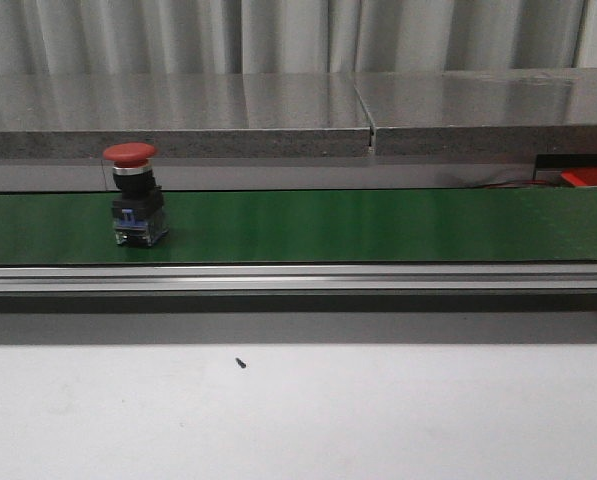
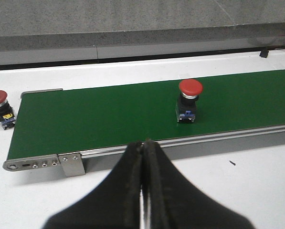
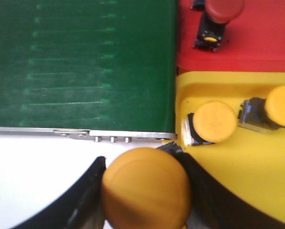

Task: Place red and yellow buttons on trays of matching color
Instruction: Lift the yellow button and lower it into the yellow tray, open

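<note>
In the front view, a red button [image 1: 135,195] stands upright on the green conveyor belt [image 1: 378,225], at the left of the frame. Its mushroom cap sits on top of a black and blue body. The belt runs across the whole width, with a silver rail along its near edge. Below it lies the white table [image 1: 378,420], where a small dark speck [image 1: 240,363] lies near the middle. A sliver of the red tray [image 1: 590,177] shows at the right edge, behind the belt. Neither tool appears here.

In the left wrist view, the left tool [image 2: 143,157] fills the lower middle of the frame, its two black fingers pressed together with nothing between them. The same red button [image 2: 189,100] stands on the belt, right of centre. A second red button [image 2: 1,109] stands on the white table at the far left, just off the belt's end.

In the right wrist view, the right tool [image 3: 144,188] is clenched on a yellow button [image 3: 146,188], whose large cap fills the lower middle of the frame between the dark fingers. It hangs beside the corner of the yellow tray [image 3: 237,176]. Two more yellow buttons [image 3: 211,121] [image 3: 271,110] stand upright in that tray at the right. Above it, a further red button [image 3: 218,19] rests in the red tray [image 3: 271,43] at the upper right. The belt takes up the upper left.
</note>
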Controlling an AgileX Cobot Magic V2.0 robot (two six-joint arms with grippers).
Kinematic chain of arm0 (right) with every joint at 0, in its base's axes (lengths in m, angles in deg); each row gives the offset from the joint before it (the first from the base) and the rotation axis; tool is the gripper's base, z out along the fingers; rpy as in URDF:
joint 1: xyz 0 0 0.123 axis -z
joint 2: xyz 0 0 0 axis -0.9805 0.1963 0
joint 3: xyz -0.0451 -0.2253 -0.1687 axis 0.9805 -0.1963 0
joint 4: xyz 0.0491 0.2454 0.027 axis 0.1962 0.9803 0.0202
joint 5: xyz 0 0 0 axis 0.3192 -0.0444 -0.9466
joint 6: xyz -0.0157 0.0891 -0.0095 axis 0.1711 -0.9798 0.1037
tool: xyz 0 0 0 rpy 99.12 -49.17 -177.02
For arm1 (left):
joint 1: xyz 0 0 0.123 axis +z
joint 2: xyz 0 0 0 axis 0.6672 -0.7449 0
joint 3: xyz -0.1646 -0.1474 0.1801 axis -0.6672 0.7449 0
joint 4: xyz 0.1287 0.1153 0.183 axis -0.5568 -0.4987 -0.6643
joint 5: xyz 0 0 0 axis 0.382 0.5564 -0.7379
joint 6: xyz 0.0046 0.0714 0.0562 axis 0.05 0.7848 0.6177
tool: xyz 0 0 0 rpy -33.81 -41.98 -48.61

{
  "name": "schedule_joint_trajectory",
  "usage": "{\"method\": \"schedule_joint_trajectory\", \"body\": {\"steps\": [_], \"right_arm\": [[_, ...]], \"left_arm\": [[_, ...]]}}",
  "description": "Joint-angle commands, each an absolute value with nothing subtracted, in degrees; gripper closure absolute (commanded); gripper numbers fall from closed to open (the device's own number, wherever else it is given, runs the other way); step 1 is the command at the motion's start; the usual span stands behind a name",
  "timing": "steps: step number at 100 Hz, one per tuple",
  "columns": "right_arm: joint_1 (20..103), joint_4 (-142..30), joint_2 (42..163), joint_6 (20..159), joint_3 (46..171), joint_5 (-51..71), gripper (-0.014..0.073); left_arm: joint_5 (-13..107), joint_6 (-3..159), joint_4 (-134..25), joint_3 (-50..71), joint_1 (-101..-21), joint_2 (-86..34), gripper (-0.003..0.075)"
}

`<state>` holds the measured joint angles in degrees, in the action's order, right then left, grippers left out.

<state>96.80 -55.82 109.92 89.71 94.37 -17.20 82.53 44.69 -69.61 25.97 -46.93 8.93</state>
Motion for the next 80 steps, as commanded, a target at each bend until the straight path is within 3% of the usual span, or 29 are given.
{"method": "schedule_joint_trajectory", "body": {"steps": [1,56,80], "right_arm": [[99.11,-55.73,108.36,89.76,95.35,-13.87,0.0412],[112.54,-57.32,110.72,78.62,87.99,-0.69,0.0412],[114.51,-57.27,116.82,76.23,88.09,1.98,0.0412]], "left_arm": [[78.57,44.58,-68.70,24.53,-47.36,8.48,0.0739],[78.57,44.58,-68.70,24.53,-47.36,8.48,0.0739],[78.57,44.58,-68.70,24.53,-47.36,8.48,0.0739]]}}
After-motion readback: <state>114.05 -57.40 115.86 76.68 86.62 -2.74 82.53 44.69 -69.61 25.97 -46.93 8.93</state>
